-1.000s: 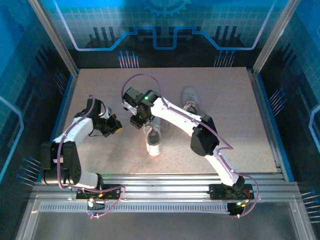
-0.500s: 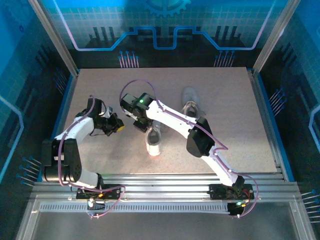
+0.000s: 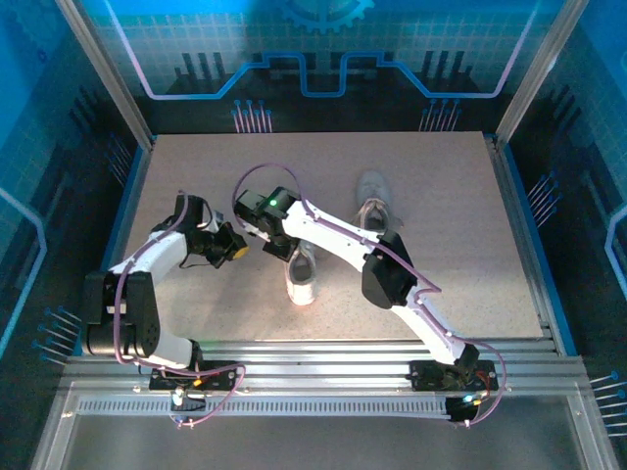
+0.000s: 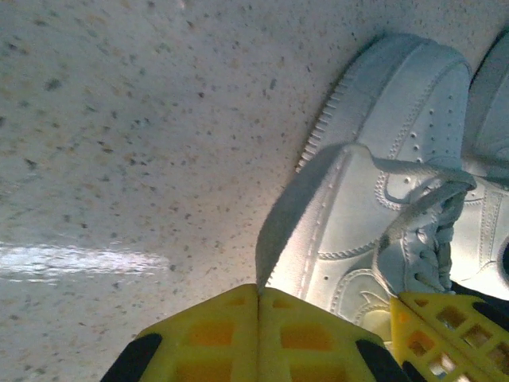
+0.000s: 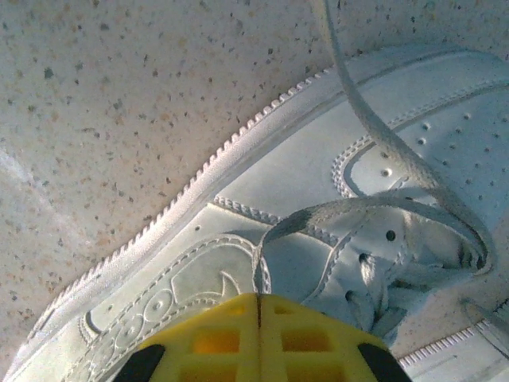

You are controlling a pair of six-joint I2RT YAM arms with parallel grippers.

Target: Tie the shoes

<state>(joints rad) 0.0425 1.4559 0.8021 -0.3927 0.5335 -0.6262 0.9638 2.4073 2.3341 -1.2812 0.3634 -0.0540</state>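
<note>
Near the middle of the table (image 3: 441, 264), a bit toward 6 o'clock in the top view: the near shoe (image 3: 301, 279), white. Lies flat on its sole, long way running from 12 to 6 o'clock, toe pointing at 12 o'clock, toward the far edge. Well apart, up at about 1 o'clock from it: the far shoe (image 3: 372, 196), a bit greyer. Runs from 12 to 6 o'clock too, but too small to say which end is the toe. Looks like early days for the job. No bow to see on the near shoe. Shows the lace (image 5: 374, 203) coming in from 12 o'clock in the right wrist view, bending round in a loose loop over the top of the shoe and ending at the yellow fingers. Leaves the crossing, the pulling tight and the bow all to do, by the look of it. Leaves the far shoe to do as well, most likely; cannot tell if its laces are tied. As for the right gripper (image 5: 258, 306): fingers pressed together, seems to pinch the lace right by the side of the near shoe, at about 10 o'clock of it. As for the left gripper (image 4: 258, 314): fingers pressed together too, hanging just beside the same shoe at 9 o'clock, close to the right gripper. Cannot tell if anything sits between its fingers.
</note>
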